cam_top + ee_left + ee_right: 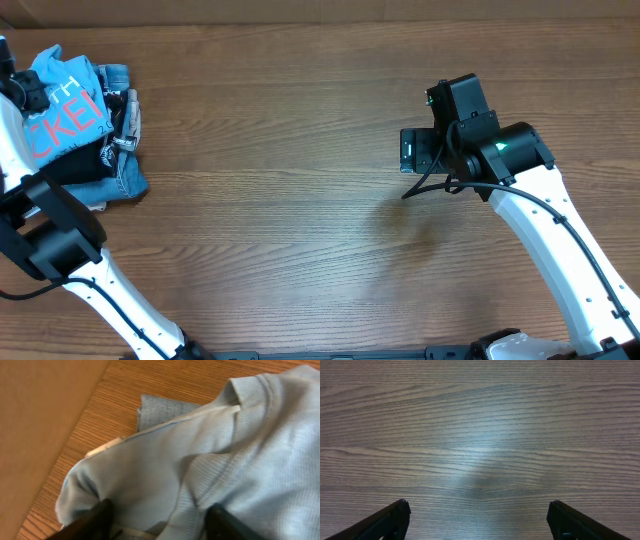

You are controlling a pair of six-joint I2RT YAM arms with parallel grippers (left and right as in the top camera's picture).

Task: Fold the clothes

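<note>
The light sky-blue T-shirt [68,88] with coral-pink lettering lies crumpled on a pile at the table's far left. In the left wrist view its blue knit fabric [210,455] fills most of the frame, with a ribbed seam running through it. My left gripper [157,510] is open, its two dark fingers spread wide on either side of a fold of the shirt; it shows at the far left edge in the overhead view [22,92]. My right gripper [410,150] is open and empty over bare wood [477,505], far from the shirt.
A folded black garment [72,165] and a folded denim-blue garment [125,178] lie under and beside the shirt. The table's back edge and a tan wall [40,415] are close behind the pile. Wooden tabletop [300,220] spans the middle.
</note>
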